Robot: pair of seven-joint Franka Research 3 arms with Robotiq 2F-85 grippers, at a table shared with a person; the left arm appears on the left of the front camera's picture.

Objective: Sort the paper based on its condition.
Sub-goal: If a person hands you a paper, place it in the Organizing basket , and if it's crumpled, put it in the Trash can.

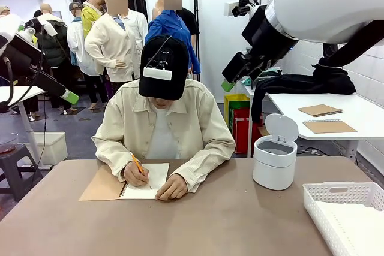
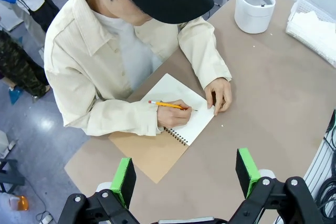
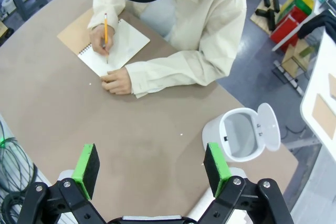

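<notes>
The left claw and right claw hang open above the desk; a person's hand writes in a notebook.

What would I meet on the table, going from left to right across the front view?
Open spiral notebook with a brown kraft cover → white round plastic bin with its flip lid up → white lattice plastic basket.

— What's the room like?
— A white wall at the back, a grey floor, and a brown table in front.
— Any other furniture?
— A white side table at the right and a dark stool at the left.
</notes>
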